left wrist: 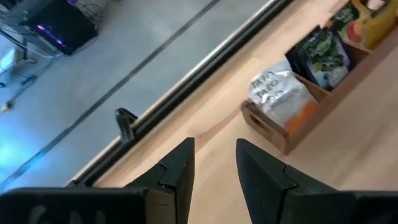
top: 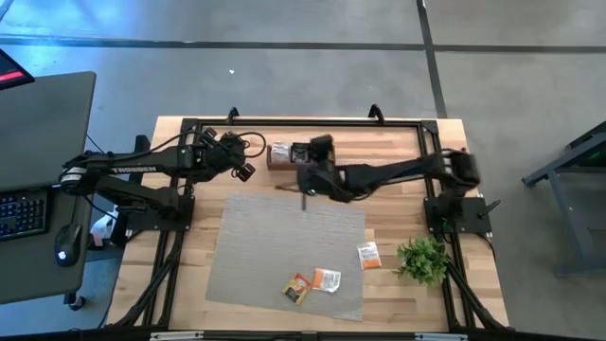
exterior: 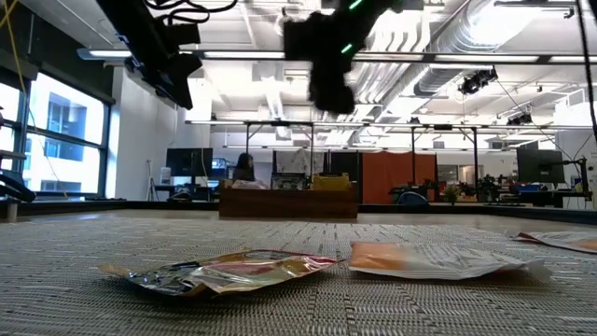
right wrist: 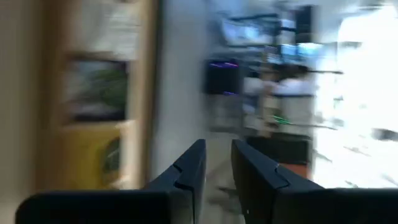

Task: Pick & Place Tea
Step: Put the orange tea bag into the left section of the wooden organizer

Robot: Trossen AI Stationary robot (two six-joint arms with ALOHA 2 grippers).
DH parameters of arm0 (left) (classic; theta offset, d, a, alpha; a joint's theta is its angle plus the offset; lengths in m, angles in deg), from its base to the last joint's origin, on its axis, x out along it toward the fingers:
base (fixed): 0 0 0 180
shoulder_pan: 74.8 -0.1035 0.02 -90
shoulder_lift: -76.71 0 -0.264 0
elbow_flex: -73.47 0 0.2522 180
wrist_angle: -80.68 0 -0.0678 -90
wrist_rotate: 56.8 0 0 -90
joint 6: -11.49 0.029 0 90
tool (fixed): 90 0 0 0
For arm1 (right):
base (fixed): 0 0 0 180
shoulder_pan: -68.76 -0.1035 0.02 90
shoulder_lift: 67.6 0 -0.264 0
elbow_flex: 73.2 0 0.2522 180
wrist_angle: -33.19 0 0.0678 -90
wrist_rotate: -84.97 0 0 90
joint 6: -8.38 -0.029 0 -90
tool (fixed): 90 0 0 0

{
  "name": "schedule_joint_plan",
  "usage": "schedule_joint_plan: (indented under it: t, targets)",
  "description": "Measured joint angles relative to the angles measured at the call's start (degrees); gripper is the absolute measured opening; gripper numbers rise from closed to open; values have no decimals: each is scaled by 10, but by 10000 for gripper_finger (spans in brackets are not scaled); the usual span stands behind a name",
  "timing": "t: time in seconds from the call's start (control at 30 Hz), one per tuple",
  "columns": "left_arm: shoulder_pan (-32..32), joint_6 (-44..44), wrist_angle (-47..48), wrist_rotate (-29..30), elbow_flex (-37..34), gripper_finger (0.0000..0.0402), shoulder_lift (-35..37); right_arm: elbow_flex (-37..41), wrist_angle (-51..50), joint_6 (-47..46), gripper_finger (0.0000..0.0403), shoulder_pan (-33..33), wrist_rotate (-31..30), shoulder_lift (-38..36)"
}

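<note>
From above: grey mat (top: 284,251) spread on a wooden table (top: 189,294), three sachets (top: 327,279) down at its near end. One striped dark and orange (top: 297,288), tilted cornerwise; one white and orange beside it, touching or nearly so; a third (top: 367,255) just off the mat's right edge, long side running front to back. Green plant (top: 422,258) right of that. Wooden box (top: 289,154) at the far side, packets inside. Left gripper (top: 244,170) parked left of the box, well apart from the tea. Right gripper (top: 305,194) up beside the box, over the mat's far edge, nothing visibly in it.

From table height: two sachets lying flat on the weave, a foil one (exterior: 229,271) crinkled, an orange one (exterior: 438,261) to its right, the third's edge (exterior: 564,241) far right. Both arms dark overhead. Open office behind, pipes on the ceiling, windows at left, a person seated at a desk far off.

Left wrist: fingers (left wrist: 177,174) parted by a narrow gap, empty; box end-on, white, dark and yellow packets (left wrist: 283,93) standing in a row.

Right wrist: heavily smeared; fingers (right wrist: 189,171) a slim gap apart, nothing seen between; whether clenching or released, cannot tell.
</note>
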Motion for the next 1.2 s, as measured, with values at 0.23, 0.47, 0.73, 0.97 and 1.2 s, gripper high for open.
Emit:
schedule_joint_plan:
  t: [0.23,0.47,0.73,0.97,1.2]
  targets:
    - [0,-4,-1,-43,0,115,0,0,-315,-353,57,-27,377,-135]
    - [0,-33,-4,-45,0,115,0,3,-359,-407,57,-88,580,-156]
    - [0,-36,-2,-64,0,115,0,136,-246,-465,106,-138,592,-154]
    - [0,-49,-4,-88,0,115,0,244,-170,-517,172,-148,637,-154]
    - [0,-51,-4,-87,0,115,0,373,-46,-527,199,-177,641,-154]
